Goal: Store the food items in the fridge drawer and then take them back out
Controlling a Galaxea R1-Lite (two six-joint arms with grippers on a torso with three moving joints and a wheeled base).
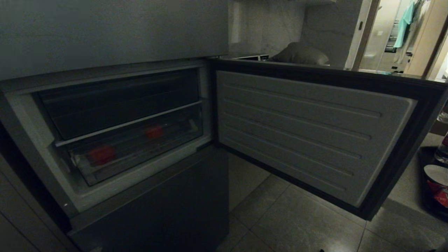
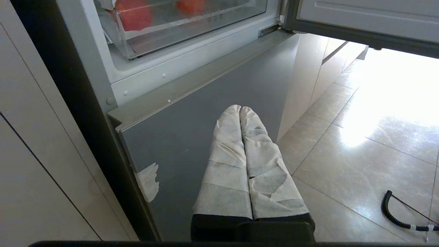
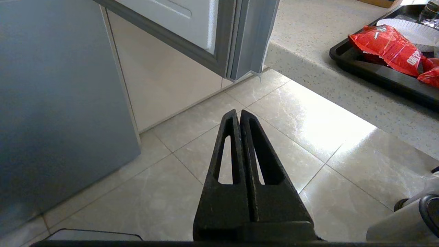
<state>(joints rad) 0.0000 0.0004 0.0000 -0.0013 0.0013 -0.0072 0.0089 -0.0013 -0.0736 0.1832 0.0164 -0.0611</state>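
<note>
Two red food items (image 1: 101, 154) (image 1: 154, 131) are sitting in the clear drawer (image 1: 140, 159), one near its left end, one toward the right. The storing half looks done; taking them out is remaining. The fridge door (image 1: 308, 136) is standing open. Both the left gripper (image 2: 240, 109) and right gripper (image 3: 239, 113) are hanging low, fingers pressed together, holding nothing.

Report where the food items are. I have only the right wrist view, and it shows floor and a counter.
Observer: Both food items lie in the fridge drawer, one near its left end, one right of its middle.
Operator: Say whether the drawer is in.
Observer: It looks pushed in, front inside the frame.
Operator: Give me the left tool.
Observer: The left tool is shut and empty, low before the grey panel under the drawer.
</note>
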